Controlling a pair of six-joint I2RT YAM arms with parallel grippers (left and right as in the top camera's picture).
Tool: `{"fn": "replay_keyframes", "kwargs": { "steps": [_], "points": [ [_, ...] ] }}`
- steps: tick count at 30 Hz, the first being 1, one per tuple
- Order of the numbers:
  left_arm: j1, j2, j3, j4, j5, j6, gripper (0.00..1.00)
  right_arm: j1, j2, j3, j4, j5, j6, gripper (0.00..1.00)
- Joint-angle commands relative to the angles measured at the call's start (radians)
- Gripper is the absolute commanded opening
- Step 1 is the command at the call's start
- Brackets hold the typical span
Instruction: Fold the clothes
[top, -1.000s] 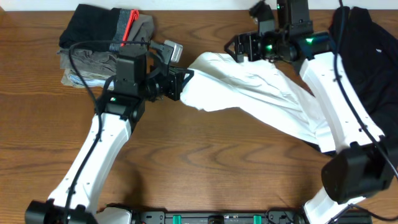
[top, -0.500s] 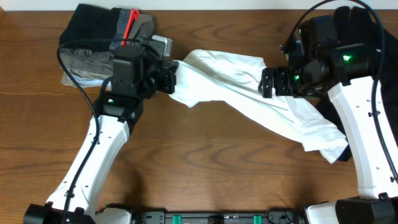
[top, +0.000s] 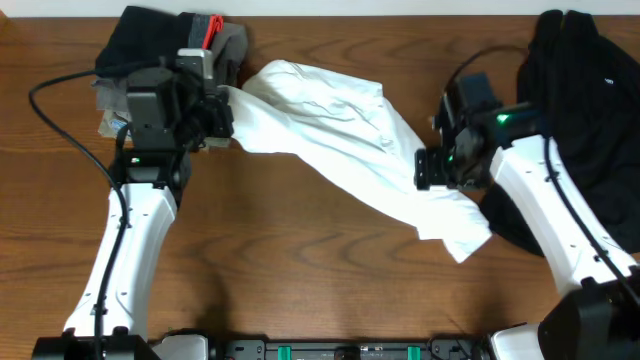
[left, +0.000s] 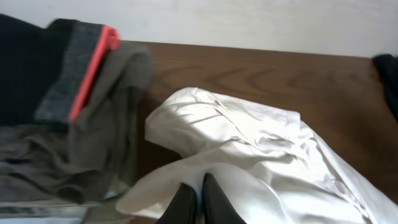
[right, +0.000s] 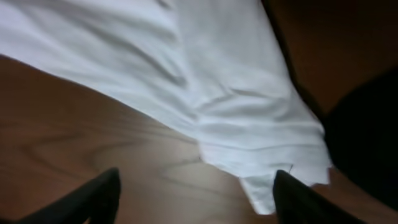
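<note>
Though showing no legible print, draped across brown wood-grain table (top: 300, 260) by pale wall (left: 249, 25): crumpled white soft T-shirt (top: 330, 130), pinched in L gripper (left: 198, 199), R gripper (right: 198, 186) spread wide.

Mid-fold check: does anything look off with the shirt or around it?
Yes. The shirt is not flat: it lies bunched in a diagonal band. One end is pinched in the left pincer beside the folded stack, the other is crumpled by the open right pincer. A black garment lies heaped at the right edge.

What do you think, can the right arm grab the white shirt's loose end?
Probably yes. The right gripper is open right at the white shirt's end, and nothing lies between them.
</note>
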Motion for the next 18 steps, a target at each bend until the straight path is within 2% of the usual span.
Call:
{"fn": "replay_keyframes", "kwargs": {
  "steps": [1, 5, 9, 18],
  "points": [
    [0.007, -0.009, 0.003, 0.004, -0.012, 0.014, 0.06, 0.031, 0.004, -0.072, 0.035, 0.011, 0.003, 0.68],
    [0.007, -0.009, 0.003, 0.0, -0.012, 0.014, 0.06, 0.073, 0.004, -0.153, 0.106, 0.042, 0.003, 0.63],
    [0.007, -0.009, 0.003, -0.003, -0.012, 0.013, 0.06, 0.125, 0.005, -0.229, 0.197, 0.086, -0.004, 0.53],
    [0.007, -0.009, 0.003, -0.024, -0.012, 0.013, 0.06, 0.191, 0.006, -0.338, 0.341, 0.227, 0.019, 0.49]
  ]
}}
